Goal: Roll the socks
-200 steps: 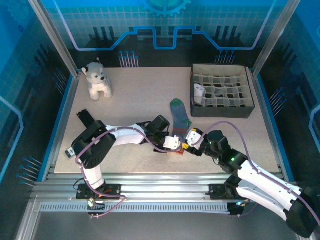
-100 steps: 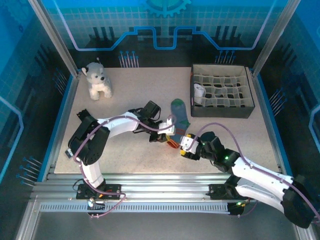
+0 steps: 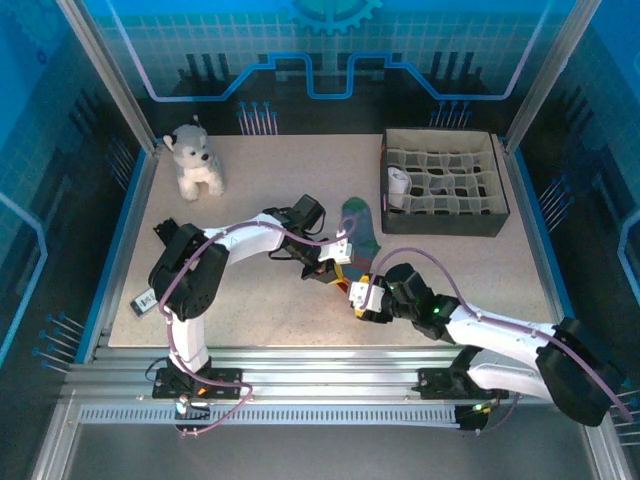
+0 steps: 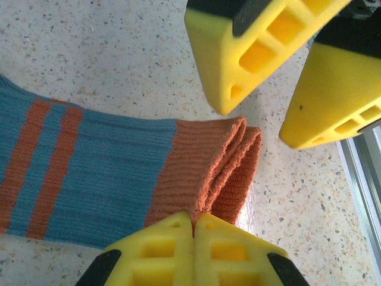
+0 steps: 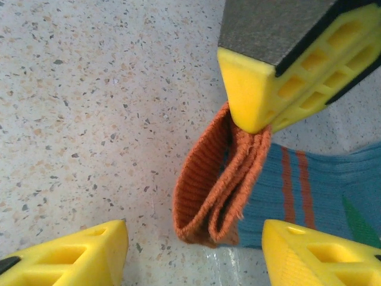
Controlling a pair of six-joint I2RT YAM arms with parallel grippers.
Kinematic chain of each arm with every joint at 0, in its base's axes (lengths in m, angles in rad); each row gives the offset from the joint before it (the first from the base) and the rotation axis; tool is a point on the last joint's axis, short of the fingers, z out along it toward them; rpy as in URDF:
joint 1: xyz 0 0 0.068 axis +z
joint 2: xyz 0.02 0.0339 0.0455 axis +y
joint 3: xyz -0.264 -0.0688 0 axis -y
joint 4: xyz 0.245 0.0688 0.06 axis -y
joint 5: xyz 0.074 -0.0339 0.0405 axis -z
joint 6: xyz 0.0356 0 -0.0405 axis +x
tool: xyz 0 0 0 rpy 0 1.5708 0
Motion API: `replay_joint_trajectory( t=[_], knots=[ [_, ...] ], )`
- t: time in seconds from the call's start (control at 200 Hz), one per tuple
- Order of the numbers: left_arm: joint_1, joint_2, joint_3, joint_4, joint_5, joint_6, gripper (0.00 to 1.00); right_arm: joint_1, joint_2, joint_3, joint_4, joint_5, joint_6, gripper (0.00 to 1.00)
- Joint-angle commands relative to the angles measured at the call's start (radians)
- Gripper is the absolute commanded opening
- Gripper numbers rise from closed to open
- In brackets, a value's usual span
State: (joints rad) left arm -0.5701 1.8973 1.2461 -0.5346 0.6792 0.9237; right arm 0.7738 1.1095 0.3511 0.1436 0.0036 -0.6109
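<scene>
Pinching orange cuff (image 4: pixel 205 170) of teal sock (image 4: pixel 101 179): left gripper (image 4: pixel 193 221), clenched tight on folded cuff edge. Right gripper (image 5: pixel 193 253) spread apart, grasping nothing, its 2 fingers (image 5: pixel 65 253) flanking cuff without touching. Sock lying mid-table (image 3: pixel 250 190) between both arms, toe toward divider box (image 3: pixel 445 222). Plush dog (image 3: pixel 195 160) at far-left corner, well apart.

Robot lab cell: aluminium frame (image 3: pixel 108 75), blue panels (image 3: pixel 200 40).
</scene>
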Motion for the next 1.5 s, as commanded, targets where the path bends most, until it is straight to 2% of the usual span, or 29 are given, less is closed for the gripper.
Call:
replay_joint_trajectory(
  t=[0.0,0.115,0.35,0.47,0.6,0.665,0.765,0.895,1.036,1.216,1.496],
  knots=[
    [0.016,0.016,0.038,-0.033,0.067,-0.019,0.00,0.025,0.025,0.056,0.052,0.029,-0.021,0.60],
    [0.029,0.011,0.052,-0.047,0.068,0.000,0.00,0.026,0.032,0.068,0.158,0.008,0.056,0.60],
    [0.067,-0.023,0.079,-0.132,0.023,0.055,0.00,0.085,0.095,0.107,0.187,0.059,0.096,0.59],
    [0.085,-0.071,0.029,-0.126,-0.025,0.075,0.00,0.130,0.120,0.109,0.276,0.123,0.239,0.60],
    [0.098,-0.131,-0.047,-0.109,-0.107,0.109,0.00,0.157,0.148,0.090,0.383,0.314,0.504,0.60],
    [0.103,-0.160,-0.091,-0.078,-0.152,0.119,0.00,0.155,0.150,0.128,0.303,0.392,0.615,0.60],
    [0.114,-0.178,-0.125,-0.058,-0.188,0.128,0.00,0.129,0.164,0.243,0.065,0.448,0.772,0.61],
    [0.115,-0.160,-0.138,-0.055,-0.218,0.132,0.00,0.085,0.179,0.313,-0.076,0.447,0.941,0.62],
    [0.115,-0.160,-0.157,-0.034,-0.237,0.134,0.00,-0.027,0.254,0.436,-0.283,0.384,1.188,0.60],
    [0.115,-0.160,-0.163,-0.024,-0.249,0.133,0.00,-0.072,0.463,0.682,-0.552,0.393,1.291,0.60],
    [0.116,-0.178,-0.187,-0.007,-0.265,0.129,0.00,-0.150,0.714,0.887,-0.660,0.376,1.339,0.58]
  ],
)
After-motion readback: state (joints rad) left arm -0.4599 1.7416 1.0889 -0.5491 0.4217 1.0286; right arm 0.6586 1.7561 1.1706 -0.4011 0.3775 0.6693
